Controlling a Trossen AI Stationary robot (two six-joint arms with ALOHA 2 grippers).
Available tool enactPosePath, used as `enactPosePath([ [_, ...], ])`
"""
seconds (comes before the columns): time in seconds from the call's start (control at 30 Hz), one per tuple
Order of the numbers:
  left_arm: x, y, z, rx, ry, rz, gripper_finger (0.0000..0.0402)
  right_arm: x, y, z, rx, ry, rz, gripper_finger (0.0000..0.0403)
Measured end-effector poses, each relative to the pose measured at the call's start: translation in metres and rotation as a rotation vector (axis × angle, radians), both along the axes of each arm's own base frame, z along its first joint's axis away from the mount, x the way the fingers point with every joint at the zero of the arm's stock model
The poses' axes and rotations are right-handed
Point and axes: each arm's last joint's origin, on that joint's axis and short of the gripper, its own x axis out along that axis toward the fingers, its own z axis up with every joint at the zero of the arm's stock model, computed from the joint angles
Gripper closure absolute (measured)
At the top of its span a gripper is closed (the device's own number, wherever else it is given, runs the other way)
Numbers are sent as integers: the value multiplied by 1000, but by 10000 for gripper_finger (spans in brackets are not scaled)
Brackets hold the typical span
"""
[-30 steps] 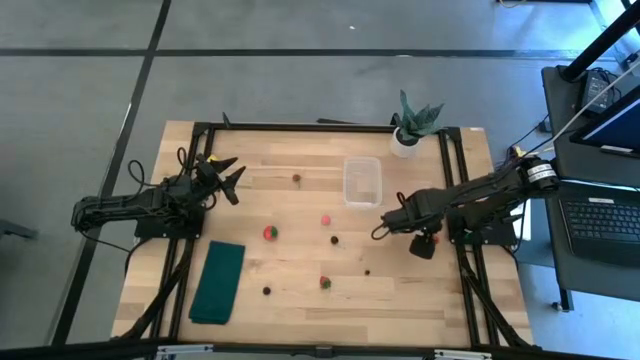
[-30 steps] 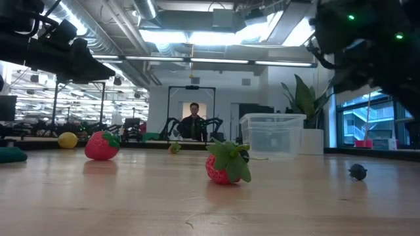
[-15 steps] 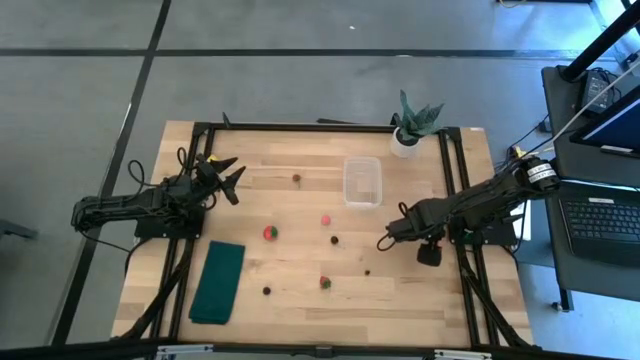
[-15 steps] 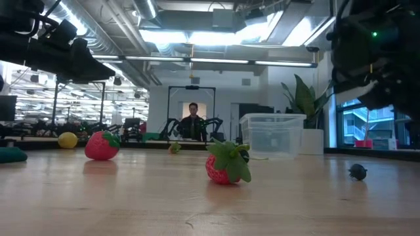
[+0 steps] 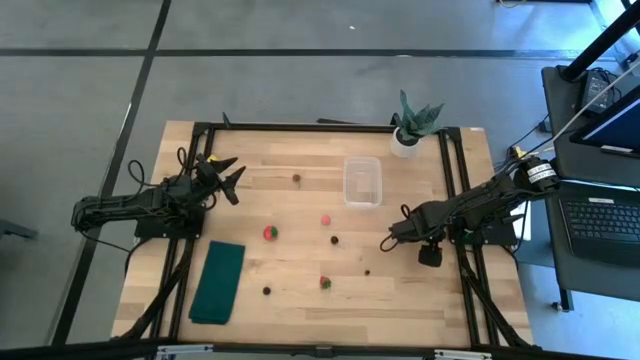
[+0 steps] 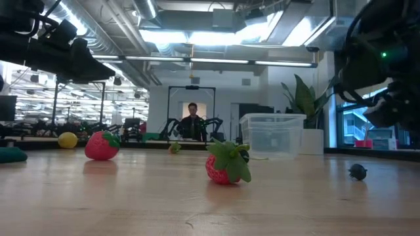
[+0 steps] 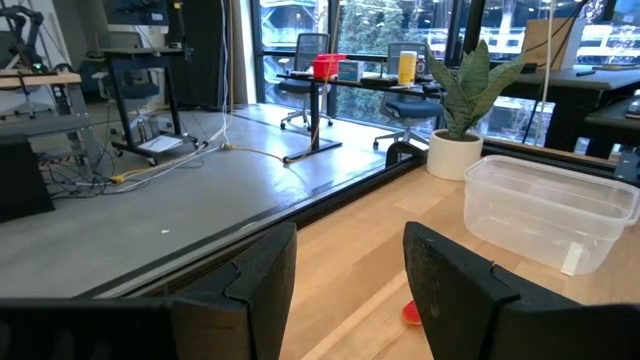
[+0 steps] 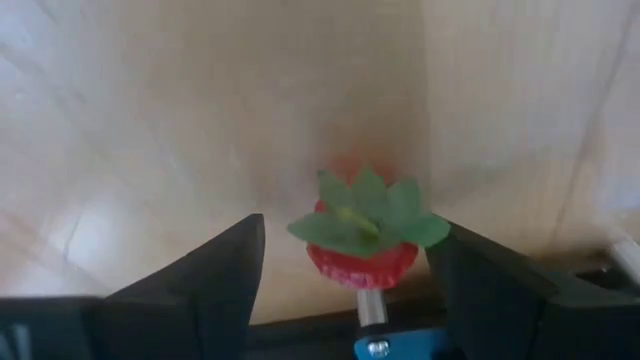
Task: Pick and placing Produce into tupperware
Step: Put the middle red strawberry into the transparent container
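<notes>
My right gripper (image 5: pixel 434 240) hovers over the table's right half, near of the clear tupperware (image 5: pixel 362 181), fingers open and pointing down. In the right wrist view a red strawberry (image 8: pixel 360 240) with a green top sits between them; the arm hides it from above. Other produce lies on the wood: two strawberries (image 5: pixel 269 232) (image 5: pixel 325 282), a pink piece (image 5: pixel 325 220) and dark berries (image 5: pixel 335 239) (image 5: pixel 367 271). A yellow piece (image 6: pixel 67 139) shows in the low view. My left gripper (image 5: pixel 230 180) waits open at the table's left, above the wood. My right gripper has its fingers on either side of the strawberry, whose leafy top (image 8: pixel 415 230) reaches the inner side of one finger (image 8: pixel 480 275). The other finger stands apart from it. I cannot tell whether the leaf touches, nor whether the strawberry rests on the table.
A potted green plant (image 5: pixel 412 125) stands at the far edge beside the tub. A dark green folded cloth (image 5: pixel 218 281) lies near the left front corner. Two more dark berries (image 5: pixel 267 290) (image 5: pixel 297 178) lie on the wood. A person (image 6: pixel 191 121) sits beyond the far edge.
My right gripper has moved a little toward the table's near edge, away from the tupperware, and has come lower. The pieces on the table and the left arm have kept still.
</notes>
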Motion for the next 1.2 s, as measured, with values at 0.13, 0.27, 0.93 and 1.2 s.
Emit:
enactPosePath([
  [0.13, 0, 0, 0, 0, 0, 0, 223, -3, -1, -5, 3, -3, -1, 128],
  [0.27, 0, 0, 0, 0, 0, 0, 223, -5, -1, -8, 8, -10, -3, 128],
  [0.93, 0, 0, 0, 0, 0, 0, 223, -1, 0, -6, 8, -30, 0, 202],
  [1.2, 0, 0, 0, 0, 0, 0, 223, -1, 0, -6, 7, -32, 1, 258],
])
